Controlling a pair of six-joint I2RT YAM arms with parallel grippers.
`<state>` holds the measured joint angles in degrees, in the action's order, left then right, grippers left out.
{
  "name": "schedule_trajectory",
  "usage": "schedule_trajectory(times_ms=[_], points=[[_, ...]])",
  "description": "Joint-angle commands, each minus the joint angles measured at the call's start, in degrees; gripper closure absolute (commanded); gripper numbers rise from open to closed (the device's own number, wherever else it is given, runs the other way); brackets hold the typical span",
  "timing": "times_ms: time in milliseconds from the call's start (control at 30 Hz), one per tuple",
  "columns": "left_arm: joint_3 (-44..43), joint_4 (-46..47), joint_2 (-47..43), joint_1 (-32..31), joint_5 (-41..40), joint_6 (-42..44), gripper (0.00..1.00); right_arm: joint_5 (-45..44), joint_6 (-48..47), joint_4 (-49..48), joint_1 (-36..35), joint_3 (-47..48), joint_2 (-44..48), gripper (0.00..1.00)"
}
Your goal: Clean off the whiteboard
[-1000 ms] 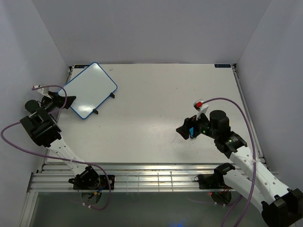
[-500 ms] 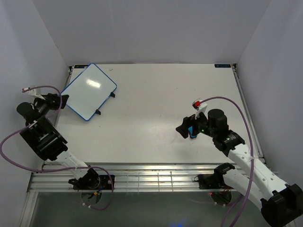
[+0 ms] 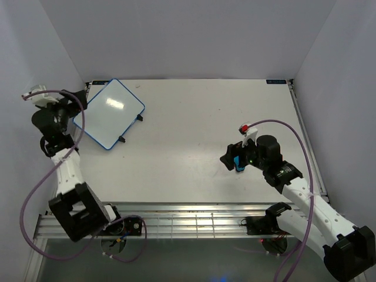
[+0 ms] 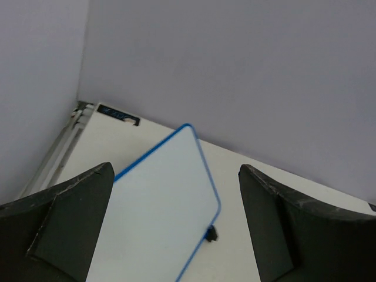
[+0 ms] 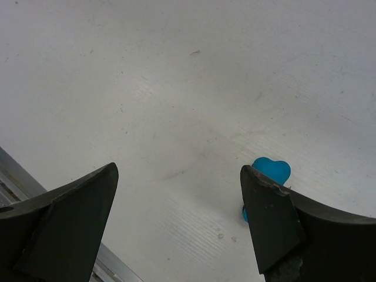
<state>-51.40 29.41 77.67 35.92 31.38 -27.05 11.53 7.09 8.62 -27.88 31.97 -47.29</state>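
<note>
The whiteboard (image 3: 110,113) sits tilted at the table's back left, white with a thin blue frame and no marks that I can see. My left gripper (image 3: 75,101) hovers open at the board's left edge. In the left wrist view the whiteboard (image 4: 157,202) lies below and between the wide-apart fingers of the left gripper (image 4: 175,170). My right gripper (image 3: 230,160) is open low over the table at the right. A small blue eraser (image 5: 271,171) rests on the table beside the right finger of the right gripper (image 5: 177,170), which hides part of it.
Small black feet (image 3: 119,139) stick out from the board's near and right edges. Purple walls close in the table on the left, back and right. A metal rail (image 3: 194,220) runs along the near edge by the arm bases.
My left arm has swung up and back, carrying its open gripper from the board's near-left corner to its far-left edge. The right gripper has barely moved.
</note>
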Motion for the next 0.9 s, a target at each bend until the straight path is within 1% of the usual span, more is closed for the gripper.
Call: schedule_trajectory(times_ms=[0,33,67,100,133,167,200,267,300,333,367,400,433,467,533,567,633,667,767,833,867], points=[[-0.8,-18.9,-13.7,-9.7,-13.4,4.2,0.02,-5.5,-0.6,0.2,-0.2,2.1,1.1,0.1],[-0.7,-27.4,-15.9,-11.4,-14.3,5.1,0.02,-9.8,-0.3,2.4,-0.2,2.7,1.6,0.1],[-0.3,-31.7,-20.0,-15.2,-15.7,5.0,0.02,-12.3,0.9,3.5,-0.2,3.5,2.4,0.1],[1.7,-35.6,-22.2,-16.6,-19.9,3.2,0.02,-17.8,1.6,4.5,-0.2,4.9,2.8,0.1],[2.9,-39.2,-24.3,-17.5,-22.0,1.1,0.02,-19.7,2.0,5.8,-0.2,5.9,3.2,0.1],[4.1,-44.8,-29.2,-18.1,-22.4,0.4,0.02,-21.0,2.1,9.2,-0.2,7.1,3.8,0.1],[7.9,-45.7,-32.2,-18.2,-19.5,2.2,0.02,-22.2,2.1,11.0,-0.3,9.8,4.0,0.1],[11.3,-48.2,-39.0,-18.3,-18.4,4.4,0.02,-24.0,1.9,16.2,-0.2,12.8,4.7,0.1],[12.5,-49.3,-45.1,-19.6,-18.1,6.6,0.02,-25.6,1.4,18.1,-0.2,15.7,4.7,0.1],[14.3,-50.4,-47.7,-21.7,-20.4,7.3,0.02,-26.5,1.2,19.9,-0.2,17.2,4.7,0.1],[15.0,-52.8,-49.9,-24.1,-20.2,7.7,0.02,-27.5,1.0,21.8,-0.3,18.5,5.0,0.1],[15.4,-54.4,-53.1,-25.0,-19.3,8.3,0.02,-29.8,0.6,25.5,-0.3,19.8,5.2,0.1],[15.8,-54.9,-54.9,-26.9,-21.9,8.0,0.02,-31.0,0.6,27.2,-0.2,22.0,5.4,0.1],[14.9,-55.7,-55.7,-30.7,-23.5,7.8,0.02,-31.9,0.3,28.8,-0.2,22.9,6.0,0.1],[12.4,-57.1,-53.9,-32.7,-23.0,9.0,0.02,-33.7,-0.4,32.9,-0.3,24.5,6.9,0.1],[7.8,-58.7,-52.4,-33.6,-21.9,11.4,0.02,-34.4,-0.3,34.1,-0.2,25.9,7.9,0.1],[2.8,-63.9,-48.1,-35.0,-21.7,12.2,0.02,-36.2,0.1,37.4,-0.2,27.2,9.4,0.1],[-0.9,-64.9,-47.3,-37.5,-19.6,13.5,0.02,-36.6,0.4,38.1,-0.2,28.0,10.0,0.1],[-2.7,-66.3,-47.2,-39.0,-16.4,11.8,0.02,-35.4,1.1,38.7,-0.3,27.0,12.7,0.1],[-1.7,-65.2,-49.0,-39.9,-14.1,12.0,0.02,-35.9,1.2,38.2,-0.2,25.5,14.9,0.1],[-1.0,-64.9,-51.4,-40.7,-13.6,12.0,0.02,-36.3,0.9,36.7,-0.2,24.5,15.7,0.1]])
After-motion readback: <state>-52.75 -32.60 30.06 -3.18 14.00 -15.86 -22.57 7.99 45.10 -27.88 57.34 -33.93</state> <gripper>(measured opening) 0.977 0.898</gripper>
